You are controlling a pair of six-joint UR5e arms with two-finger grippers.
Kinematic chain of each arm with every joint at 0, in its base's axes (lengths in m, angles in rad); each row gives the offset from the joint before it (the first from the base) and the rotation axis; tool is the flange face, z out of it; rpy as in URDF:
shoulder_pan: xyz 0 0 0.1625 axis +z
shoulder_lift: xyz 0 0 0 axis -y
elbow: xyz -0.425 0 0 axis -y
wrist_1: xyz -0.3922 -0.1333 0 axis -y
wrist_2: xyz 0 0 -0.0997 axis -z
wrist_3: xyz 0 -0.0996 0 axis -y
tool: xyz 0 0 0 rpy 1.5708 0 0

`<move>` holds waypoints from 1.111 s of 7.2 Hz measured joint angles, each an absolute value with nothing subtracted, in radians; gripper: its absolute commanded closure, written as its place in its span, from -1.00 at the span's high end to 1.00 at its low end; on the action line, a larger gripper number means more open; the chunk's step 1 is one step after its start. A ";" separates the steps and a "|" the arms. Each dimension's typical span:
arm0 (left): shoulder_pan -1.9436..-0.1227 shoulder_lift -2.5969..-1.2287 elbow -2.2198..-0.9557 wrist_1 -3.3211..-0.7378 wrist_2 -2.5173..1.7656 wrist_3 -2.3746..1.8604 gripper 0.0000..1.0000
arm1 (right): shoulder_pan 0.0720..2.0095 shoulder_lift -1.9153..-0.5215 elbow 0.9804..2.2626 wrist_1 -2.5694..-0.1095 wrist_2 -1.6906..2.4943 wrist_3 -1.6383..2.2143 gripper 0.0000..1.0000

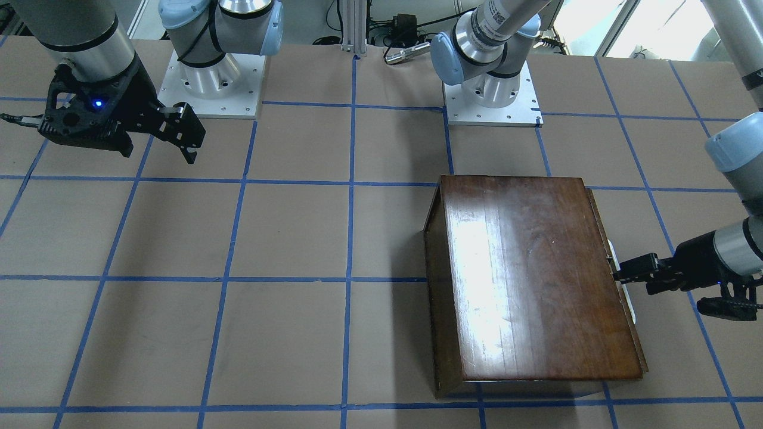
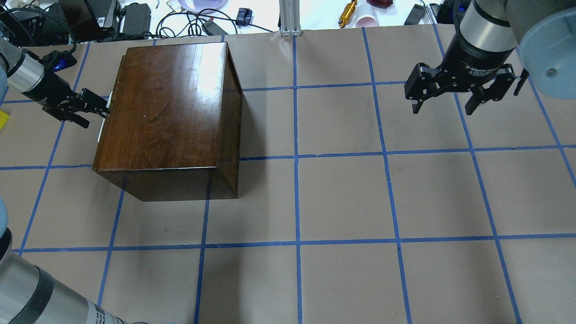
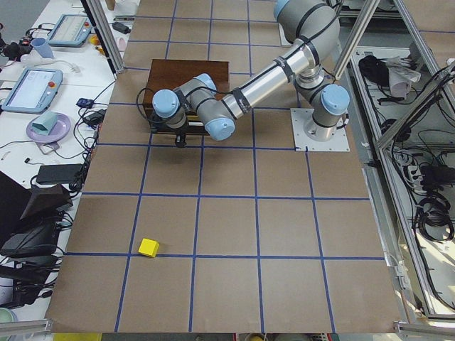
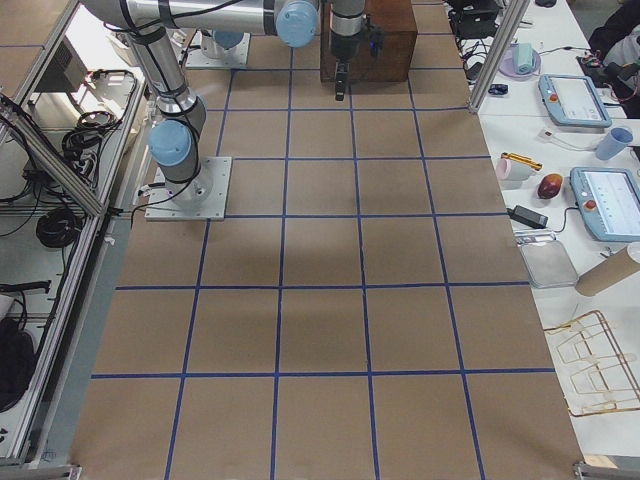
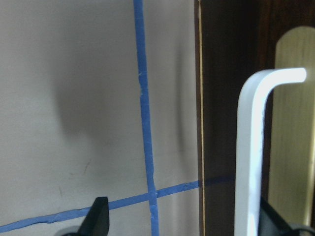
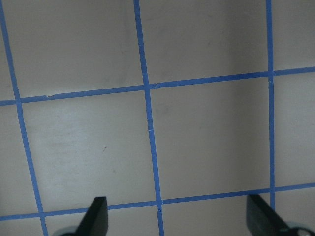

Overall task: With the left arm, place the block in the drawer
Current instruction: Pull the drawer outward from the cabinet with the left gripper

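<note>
The yellow block (image 3: 148,247) lies on the table near its left end, far from the box; a sliver of it shows at the overhead view's left edge (image 2: 3,119). The glossy dark-brown box (image 2: 166,108) has its drawer (image 5: 221,98) shut. My left gripper (image 2: 95,111) is open at the drawer front. Its fingers (image 5: 98,219) stand either side of the white handle (image 5: 251,147), which is close to the right finger. My right gripper (image 2: 444,108) is open and empty, hovering over bare table far from the box.
The arm bases (image 1: 211,83) stand on white plates at the robot's side of the table. Cables, tablets and small items (image 3: 43,78) lie on the side bench beyond the table edge. A brass plate (image 5: 295,123) sits behind the handle.
</note>
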State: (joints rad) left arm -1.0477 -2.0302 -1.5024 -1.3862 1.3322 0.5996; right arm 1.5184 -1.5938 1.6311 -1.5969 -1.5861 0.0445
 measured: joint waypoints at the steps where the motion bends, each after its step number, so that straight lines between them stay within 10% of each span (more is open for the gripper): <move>1: -1.048 -2.031 -1.501 -1.384 1.340 0.600 1.00 | 1.518 -1.594 1.631 -1.597 -1.586 0.044 1.00; 8: -1.047 -2.035 -1.469 -1.381 1.388 0.604 1.00 | 1.518 -1.594 1.631 -1.597 -1.586 0.044 1.00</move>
